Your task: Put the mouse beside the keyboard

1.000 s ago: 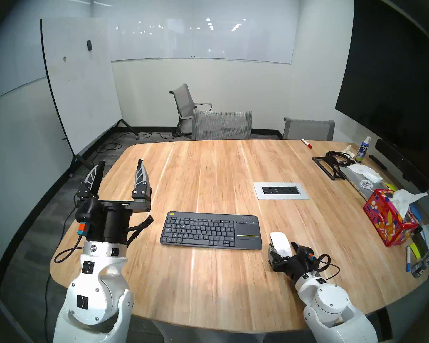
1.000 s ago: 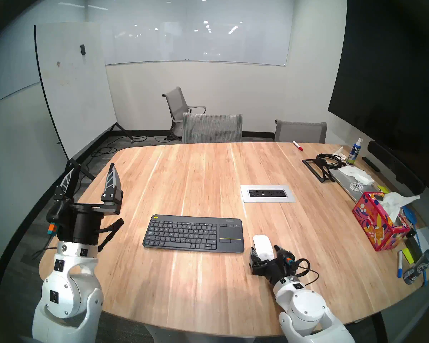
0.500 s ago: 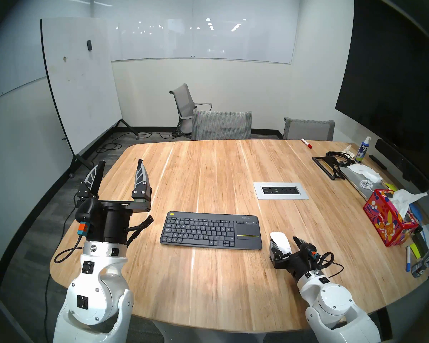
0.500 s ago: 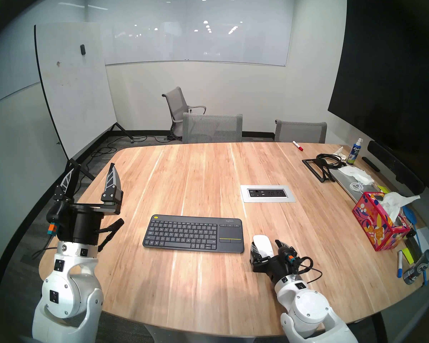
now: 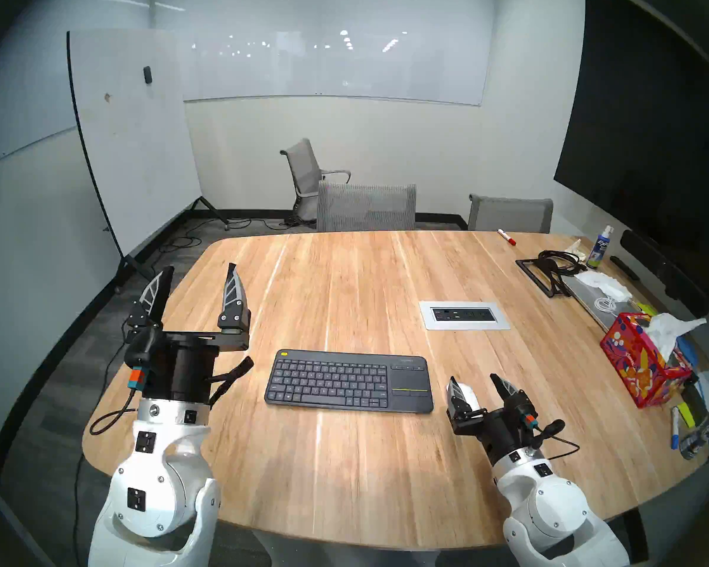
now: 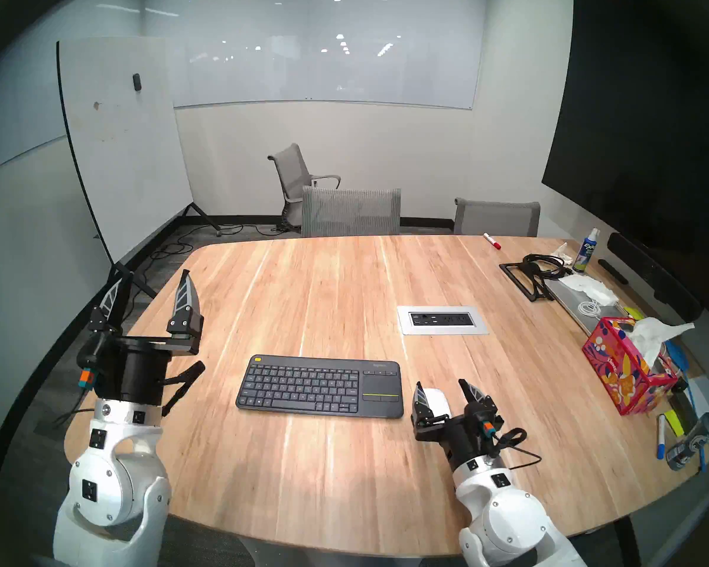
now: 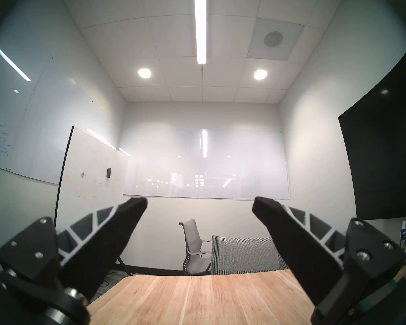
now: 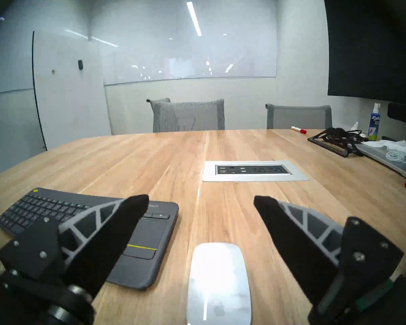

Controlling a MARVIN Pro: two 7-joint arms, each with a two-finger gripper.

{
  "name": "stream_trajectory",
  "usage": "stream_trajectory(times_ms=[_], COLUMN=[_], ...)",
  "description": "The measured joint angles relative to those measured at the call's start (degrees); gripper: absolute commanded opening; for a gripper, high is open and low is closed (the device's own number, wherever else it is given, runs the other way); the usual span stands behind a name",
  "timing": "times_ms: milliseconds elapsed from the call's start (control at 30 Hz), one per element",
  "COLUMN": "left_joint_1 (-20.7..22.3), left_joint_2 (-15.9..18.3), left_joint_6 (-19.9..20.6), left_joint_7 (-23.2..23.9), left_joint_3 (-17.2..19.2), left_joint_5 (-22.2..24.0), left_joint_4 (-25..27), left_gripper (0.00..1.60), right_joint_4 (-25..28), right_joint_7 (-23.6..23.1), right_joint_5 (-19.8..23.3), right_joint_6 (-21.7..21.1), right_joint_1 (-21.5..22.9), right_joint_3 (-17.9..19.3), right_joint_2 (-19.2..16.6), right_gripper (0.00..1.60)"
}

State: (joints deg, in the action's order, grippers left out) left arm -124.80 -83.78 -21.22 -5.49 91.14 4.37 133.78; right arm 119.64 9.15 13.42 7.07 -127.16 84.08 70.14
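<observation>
On the right side of the head view, a red patterned tissue box (image 5: 641, 363) on the wooden table (image 5: 344, 284) has white tissue sticking out of its top, with markers, a spray bottle (image 5: 598, 247) and cables crowded around it near the frame's right edge. The white mouse (image 8: 218, 284) lies flat on the table just right of the dark grey keyboard (image 5: 348, 380), not touching it; in the head view the right hand (image 5: 477, 386) hides most of it. Both the right hand and the left hand (image 5: 199, 275), raised at the left of the frame, are spread wide and hold nothing.
</observation>
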Motion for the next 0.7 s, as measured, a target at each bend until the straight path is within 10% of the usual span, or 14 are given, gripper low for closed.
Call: stream_trajectory(times_ms=[700], left_joint_1=[0.0], left_joint_2=[0.0], left_joint_6=[0.0], left_joint_7=[0.0], left_joint_3=[0.0], left_joint_5=[0.0], left_joint_4=[0.0], left_gripper=[1.60], right_joint_4=[2.0], right_joint_7=[5.1], right_joint_5=[-12.7], right_joint_6=[11.8], right_joint_1=[-2.5], right_joint_3=[-4.3], right_joint_2=[2.1], right_gripper=[1.60])
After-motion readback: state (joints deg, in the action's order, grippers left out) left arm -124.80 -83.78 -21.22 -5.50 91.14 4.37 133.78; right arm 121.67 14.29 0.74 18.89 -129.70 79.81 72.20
